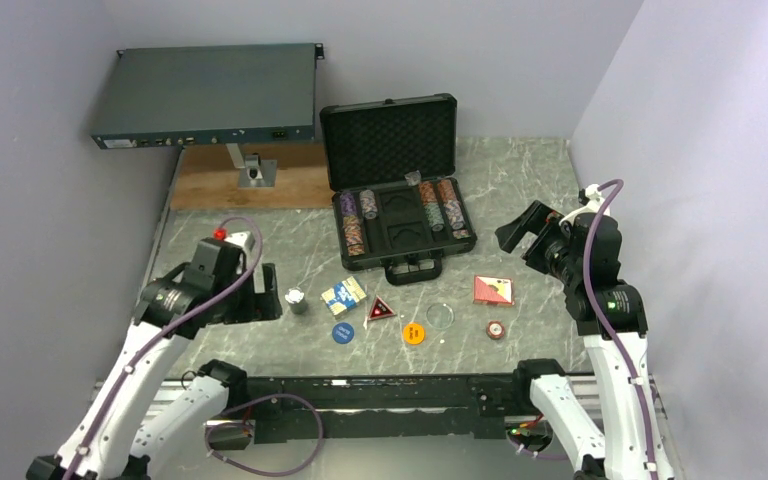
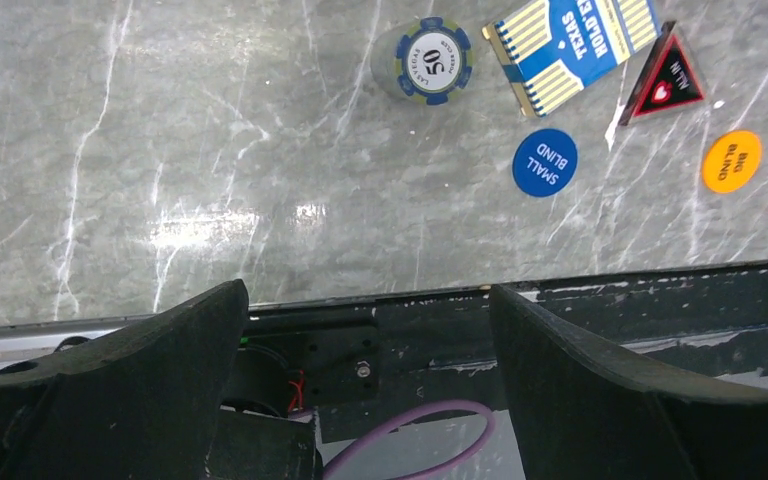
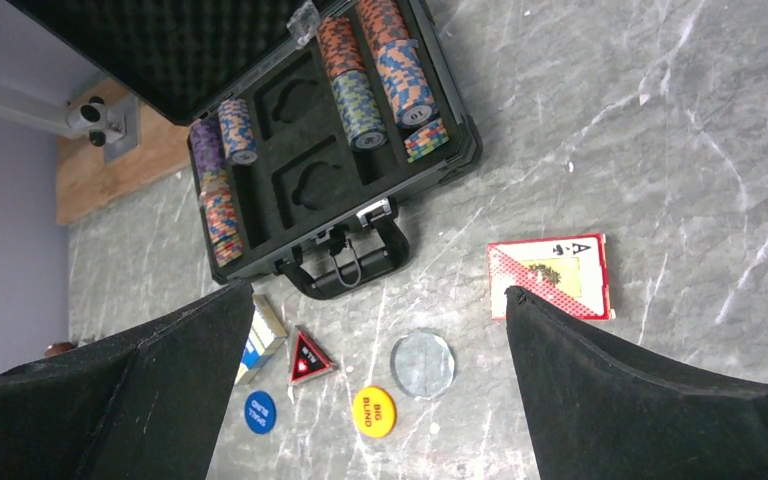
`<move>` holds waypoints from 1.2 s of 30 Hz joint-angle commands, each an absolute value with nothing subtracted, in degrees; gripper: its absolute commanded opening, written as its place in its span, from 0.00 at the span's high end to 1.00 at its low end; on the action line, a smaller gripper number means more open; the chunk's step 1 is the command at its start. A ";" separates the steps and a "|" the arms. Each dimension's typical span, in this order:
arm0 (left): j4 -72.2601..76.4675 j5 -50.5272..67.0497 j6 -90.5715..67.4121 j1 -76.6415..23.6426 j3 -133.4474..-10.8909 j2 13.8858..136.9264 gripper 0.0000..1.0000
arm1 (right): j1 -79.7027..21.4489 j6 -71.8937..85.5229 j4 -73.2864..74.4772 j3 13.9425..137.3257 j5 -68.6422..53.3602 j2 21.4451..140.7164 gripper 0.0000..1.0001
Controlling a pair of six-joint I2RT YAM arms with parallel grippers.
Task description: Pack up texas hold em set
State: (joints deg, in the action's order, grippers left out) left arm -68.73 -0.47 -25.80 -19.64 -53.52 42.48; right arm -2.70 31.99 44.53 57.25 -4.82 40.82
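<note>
Overhead view of a grey marbled worktop (image 1: 520,180) with two robot arms rising from the bottom edge. In the upper middle of the frame sits the black briefcase (image 1: 400,235), open, its foam-lined lid (image 1: 388,140) standing upright at the back. Rows of striped poker chips (image 1: 352,228) partly fill the slots down the left and right sides of its tray, and the two shaped recesses between them show bare black foam. Its handle (image 1: 410,268) points toward the bottom of the frame.

Below the case, loose pieces lie spread across the worktop. From left to right they are a short stack of chips (image 1: 297,300), a blue card deck (image 1: 343,296), a blue button (image 1: 342,332) marked "small blind", a red triangle (image 1: 380,309), an orange button (image 1: 414,333) marked "big blind", a clear round disc (image 1: 439,316), a red card deck (image 1: 493,290) and a single chip (image 1: 496,329).

The left pincer (image 2: 365,300) is at the lower left of the overhead frame, just beside the stack of chips, released, fingers wide apart with nothing between them. The right pincer (image 3: 380,300) is at the right of the frame, beside the case, also released and gripping nothing.

In the upper left, a flat grey box (image 1: 210,95) stands on a post above a wooden board (image 1: 210,180)
</note>
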 commanded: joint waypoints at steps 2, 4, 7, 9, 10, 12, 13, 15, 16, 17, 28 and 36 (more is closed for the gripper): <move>-62.93 -5.16 -28.33 -25.07 -52.10 47.94 0.02 | -2.90 30.70 41.77 56.92 -5.44 40.78 0.00; -59.46 -5.99 -29.00 -26.55 -50.33 51.56 0.03 | -2.90 30.84 41.66 56.91 -5.45 40.99 0.00; -54.88 -8.89 -30.31 -30.42 -49.71 57.82 0.06 | -2.90 30.79 41.84 57.60 -5.70 41.60 0.00; -52.78 -9.66 -30.39 -31.53 -50.33 61.60 0.05 | -2.90 30.48 42.59 58.49 -5.59 41.89 0.00; -51.67 -9.71 -30.33 -31.75 -50.39 63.27 0.06 | -2.90 30.30 42.96 58.94 -5.42 41.92 0.00; -49.07 -9.69 -29.46 -31.90 -49.82 66.29 0.10 | -2.90 29.87 43.74 59.59 -5.07 41.72 0.00; -47.27 -9.57 -28.92 -31.90 -49.05 67.29 0.11 | -2.90 29.69 44.28 59.81 -4.95 41.59 0.00; -45.32 -9.76 -28.41 -31.90 -48.22 69.12 0.12 | -2.93 29.30 45.35 60.13 -4.51 41.04 0.00; -44.90 -10.32 -28.31 -31.90 -48.09 70.03 0.13 | -2.95 29.14 45.89 60.26 -4.15 40.67 0.00; -44.59 -10.76 -28.24 -31.90 -47.94 70.90 0.14 | -2.91 28.98 46.40 60.35 -3.87 40.31 0.00; -40.17 -12.96 -25.81 -31.81 -46.86 77.65 0.34 | -2.90 27.66 49.40 60.27 -2.04 37.37 0.00; -39.55 -13.50 -23.29 -31.61 -49.02 82.75 0.70 | -2.90 26.13 49.18 61.48 -2.06 39.11 0.00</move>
State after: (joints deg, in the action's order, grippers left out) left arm -40.51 -11.60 -25.23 -31.77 -46.94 81.58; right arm -2.72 27.94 49.58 58.67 -2.98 38.26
